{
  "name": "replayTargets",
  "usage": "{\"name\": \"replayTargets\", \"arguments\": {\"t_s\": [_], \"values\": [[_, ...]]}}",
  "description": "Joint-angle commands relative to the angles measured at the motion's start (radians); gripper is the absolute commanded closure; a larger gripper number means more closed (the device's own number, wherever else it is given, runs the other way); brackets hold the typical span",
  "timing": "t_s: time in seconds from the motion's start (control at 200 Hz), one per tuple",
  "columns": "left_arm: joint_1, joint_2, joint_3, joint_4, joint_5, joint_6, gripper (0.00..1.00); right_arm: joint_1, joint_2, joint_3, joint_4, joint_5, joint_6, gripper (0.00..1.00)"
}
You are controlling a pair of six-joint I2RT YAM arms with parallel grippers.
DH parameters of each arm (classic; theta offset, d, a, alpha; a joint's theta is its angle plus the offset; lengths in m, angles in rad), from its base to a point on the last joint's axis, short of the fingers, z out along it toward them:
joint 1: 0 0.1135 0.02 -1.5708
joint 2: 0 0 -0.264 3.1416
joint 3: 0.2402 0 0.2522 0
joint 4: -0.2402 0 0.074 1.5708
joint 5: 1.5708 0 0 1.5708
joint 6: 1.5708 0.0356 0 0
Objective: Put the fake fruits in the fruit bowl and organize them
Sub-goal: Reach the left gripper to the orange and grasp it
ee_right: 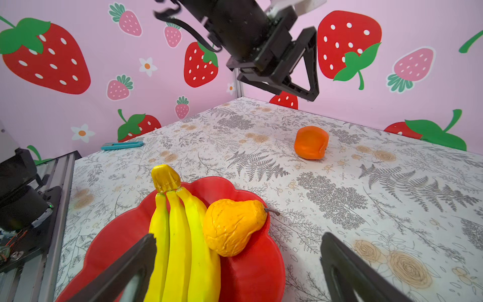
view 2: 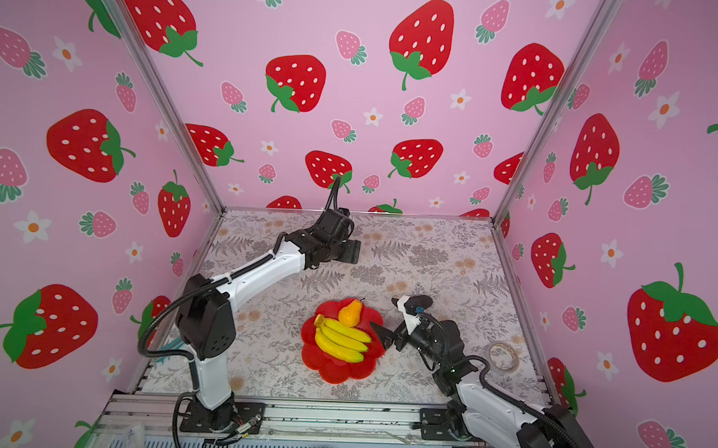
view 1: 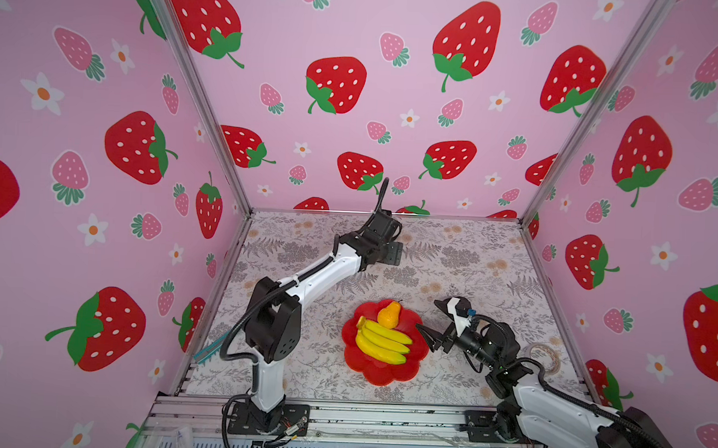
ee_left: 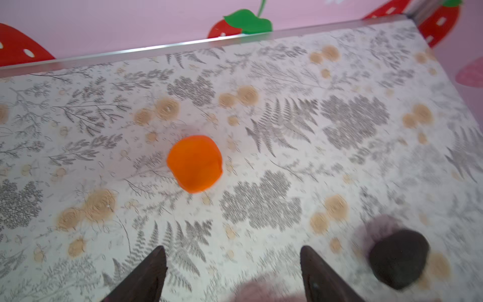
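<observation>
The red flower-shaped fruit bowl [view 1: 384,371] [view 2: 342,372] [ee_right: 251,272] sits at front centre in both top views. In it lie the yellow banana bunch [view 1: 381,336] [view 2: 340,336] [ee_right: 180,235] and the pear [view 1: 388,313] [view 2: 350,314] [ee_right: 230,224]. The orange [ee_left: 194,163] [ee_right: 311,142] rests on the mat further back, hidden under the left arm in both top views. A dark avocado [ee_left: 398,258] lies off to one side of my left gripper [ee_left: 232,252] [view 1: 391,253], which hangs open and empty short of the orange. My right gripper [ee_right: 239,243] [view 1: 430,317] [view 2: 386,313] stands open and empty at the bowl's right edge.
A clear tape roll [view 1: 545,358] [view 2: 503,356] lies at the right edge of the mat. A teal cutter [ee_right: 122,145] [view 1: 208,347] lies by the left wall. Pink strawberry walls close in three sides, and a metal rail [view 1: 340,415] runs along the front.
</observation>
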Motion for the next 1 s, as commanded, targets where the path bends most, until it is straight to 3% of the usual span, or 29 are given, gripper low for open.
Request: {"name": "replayTargets", "arguments": {"t_s": [0.0,0.17,0.595,0.746,0.846,0.996], "values": [[0.025,0.126,0.097,-0.077,0.056,0.063,0.17,-0.011,0.008,-0.015,0.046,-0.025,0.028,0.01],[0.083,0.259,0.245,-0.077,0.092,0.072,0.17,-0.016,0.045,-0.015,0.073,-0.041,0.026,0.00],[0.130,0.454,0.398,-0.111,0.184,0.055,0.16,-0.023,0.140,-0.006,0.122,-0.070,0.034,0.01],[0.131,0.464,0.378,-0.076,0.220,0.043,0.18,-0.025,0.131,-0.007,0.113,-0.065,0.029,0.01],[0.130,0.449,0.355,-0.054,0.191,0.031,0.27,-0.025,0.129,-0.008,0.113,-0.062,0.027,0.01],[0.129,0.308,0.146,0.120,0.151,0.005,0.35,-0.026,0.117,-0.008,0.107,-0.071,0.027,0.01]]}}
